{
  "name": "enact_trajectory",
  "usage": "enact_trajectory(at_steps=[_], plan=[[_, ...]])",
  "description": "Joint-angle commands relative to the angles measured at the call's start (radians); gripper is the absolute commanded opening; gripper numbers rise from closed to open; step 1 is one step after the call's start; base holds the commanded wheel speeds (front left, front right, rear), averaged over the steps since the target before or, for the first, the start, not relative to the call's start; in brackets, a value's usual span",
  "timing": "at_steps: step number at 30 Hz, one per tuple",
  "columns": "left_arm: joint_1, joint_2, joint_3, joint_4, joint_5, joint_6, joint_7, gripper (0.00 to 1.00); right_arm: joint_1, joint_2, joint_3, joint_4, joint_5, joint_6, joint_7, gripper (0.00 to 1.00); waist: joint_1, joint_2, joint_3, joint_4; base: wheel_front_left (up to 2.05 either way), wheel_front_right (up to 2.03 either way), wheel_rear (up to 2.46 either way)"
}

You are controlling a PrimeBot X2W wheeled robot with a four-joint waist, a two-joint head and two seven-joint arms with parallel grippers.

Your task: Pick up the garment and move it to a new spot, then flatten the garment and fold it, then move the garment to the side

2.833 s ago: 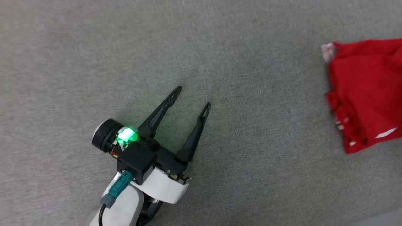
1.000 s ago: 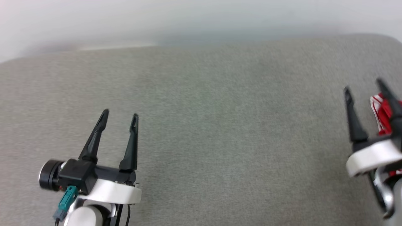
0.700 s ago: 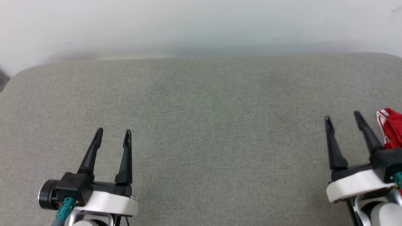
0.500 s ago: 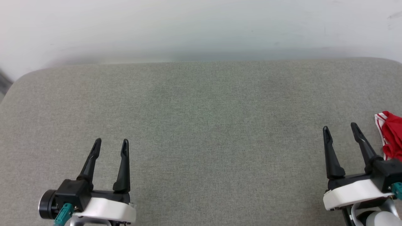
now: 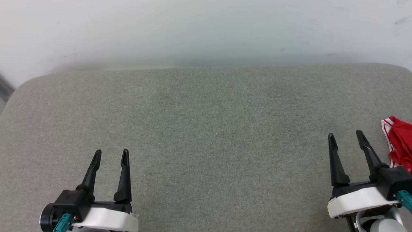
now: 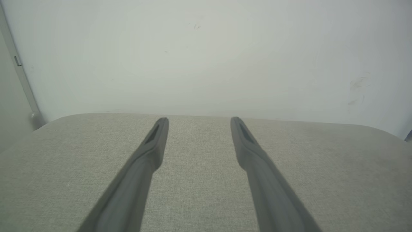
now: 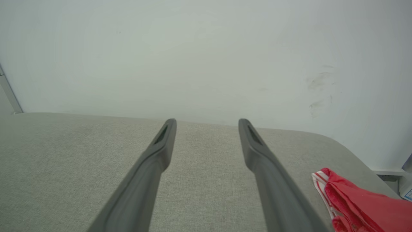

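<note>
Grey fabric-covered surface point(image 5: 206, 129) with rounded corners spreads before me in the head view, backed by a pale wall point(image 5: 206, 29). My left gripper point(image 5: 111, 151) sits at the lower left. Its two dark fingers are spread apart with nothing between them and point toward the wall. My right gripper point(image 5: 345, 134) sits at the lower right, its fingers likewise parted and holding nothing. The garment point(image 5: 399, 145), red cloth with a white-and-red striped edge, lies bunched on the surface at the far right, just beside the right gripper's outer finger. In the right wrist view the same red bundle lies low at the right, near the surface's rounded corner and apart from the fingers. The left wrist view looks along parted fingers over grey fabric to a wall with faint scuffs.
</note>
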Motion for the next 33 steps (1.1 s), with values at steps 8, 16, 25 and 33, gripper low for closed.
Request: enact_trajectory(at_steps=[8,16,25,33], plan=[[0.011,-0.004,0.002,0.0,-0.001,-0.007,-0.002,1.0,0.008,0.006,0.007,0.0,0.004,-0.001,-0.002,1.0,0.0001,0.0,-0.004,0.001,0.0,0.0,0.0],[0.002,-0.007,0.006,0.005,-0.022,-0.006,0.0,0.0,0.001,0.001,0.013,0.007,0.002,0.0,0.0,0.0,0.0001,0.0,-0.003,0.003,0.0,0.0,0.0],[-0.01,-0.004,0.006,0.038,-0.186,-0.006,0.036,0.0,-0.006,0.002,0.007,0.042,0.178,0.0,0.035,0.0,0.0001,0.0,-0.007,0.001,0.0,0.0,0.0],[-0.028,0.001,0.008,0.066,-0.333,-0.008,0.07,0.0,-0.014,0.002,0.001,0.062,0.336,0.0,0.067,0.0,0.0001,0.0,-0.011,0.0,0.0,0.0,0.0]])
